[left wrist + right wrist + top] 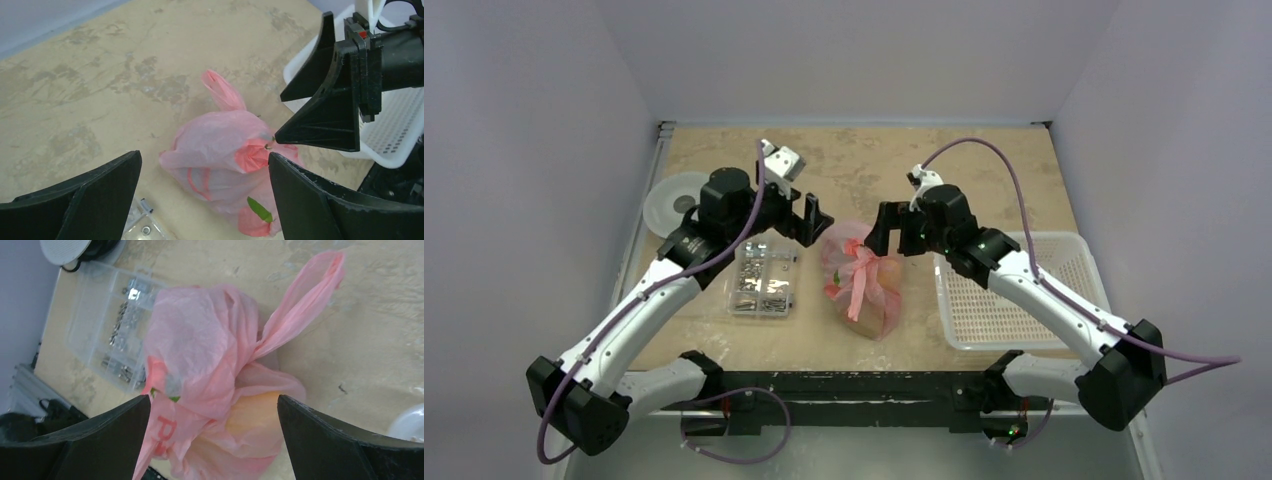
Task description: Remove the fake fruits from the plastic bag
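Observation:
The pink plastic bag (pixel 864 282) lies bunched on the table between my two grippers, its handle strips loose on top. The fake fruits are inside it and show only as shapes through the plastic: a yellow one (pixel 255 415) and reddish patches (pixel 251 155) with a green leaf (pixel 261 210). No dark green fruit shows. My left gripper (pixel 812 222) is open and empty just left of and above the bag; in its own view (pixel 205 195) the bag (pixel 220 145) lies between the jaws. My right gripper (pixel 894 235) is open and empty just right of the bag, with the bag (pixel 200 350) between the jaws in its view (pixel 212 440).
A clear box of small metal parts (pixel 764 278) lies left of the bag. A white perforated basket (pixel 1014 290) stands to the right. A white round object (pixel 674 200) sits at the far left. My right gripper (pixel 325 110) shows close by in the left wrist view.

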Motion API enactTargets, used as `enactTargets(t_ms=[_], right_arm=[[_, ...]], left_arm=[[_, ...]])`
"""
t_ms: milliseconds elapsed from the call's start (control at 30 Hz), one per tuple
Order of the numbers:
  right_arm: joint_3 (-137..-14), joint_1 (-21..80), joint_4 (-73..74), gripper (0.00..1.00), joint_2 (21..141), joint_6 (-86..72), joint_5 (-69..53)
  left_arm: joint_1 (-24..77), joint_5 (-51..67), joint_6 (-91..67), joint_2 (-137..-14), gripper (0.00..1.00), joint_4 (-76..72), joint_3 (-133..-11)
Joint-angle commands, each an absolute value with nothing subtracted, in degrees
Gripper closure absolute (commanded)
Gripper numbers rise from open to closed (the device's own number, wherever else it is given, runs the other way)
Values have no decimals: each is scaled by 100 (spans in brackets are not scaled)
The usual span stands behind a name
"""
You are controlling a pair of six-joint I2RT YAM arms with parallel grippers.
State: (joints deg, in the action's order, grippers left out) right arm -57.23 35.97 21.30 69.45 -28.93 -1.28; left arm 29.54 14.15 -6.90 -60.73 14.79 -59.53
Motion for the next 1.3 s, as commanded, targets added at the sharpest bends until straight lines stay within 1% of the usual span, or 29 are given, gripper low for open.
enactTargets(t_ms=[0,133,167,267,400,467,567,633,733,767,833,1033,1133,1167,1267], right_arm=[[-5044,3621,1159,1,6316,-2962,-1145],[-4536,3628,1339,1,5733,-3158,-683],[-4464,3627,1392,2,5676,-3179,-680],[-4337,3628,1528,11,5554,-3163,-843],[-4052,3628,1112,16,5297,-3154,-974],[-4016,3627,883,19,5381,-3173,-1152],[-4087,3624,661,27,5647,-3154,-1450],[-4161,3630,658,28,5777,-3077,-1390],[-4160,3630,407,30,5933,-3084,-1324],[-4164,3630,300,32,6015,-3087,-1375],[-4147,3624,104,37,6171,-3104,-1386],[-3767,3629,-508,53,6349,-3328,-1597],[-3631,3634,-628,52,6328,-3376,-1632],[-3627,3638,-606,51,6309,-3356,-1608],[-3639,3631,-546,46,6247,-3336,-1505]], left_arm=[[3294,2079,-358,-6429,4,1767,-6424],[3588,2272,-320,-7026,8,2071,-6739],[3657,2249,-343,-7163,8,2104,-6794],[3850,2239,-369,-7614,11,2249,-6968],[4055,1987,-284,-8000,13,2585,-7233],[4114,1802,-281,-8104,14,2601,-7242],[4201,1647,-250,-8283,18,2687,-7313],[4254,1592,-230,-8395,19,2751,-7374],[4318,1547,-161,-8499,26,2847,-7433],[4336,1510,-174,-8511,29,2800,-7392],[4398,1423,-132,-8577,38,2828,-7392],[4551,781,-29,-8791,80,3220,-7655],[4557,590,55,-8744,98,3247,-7648],[4554,543,116,-8725,100,3229,-7632],[4559,529,118,-8686,100,3215,-7620]])
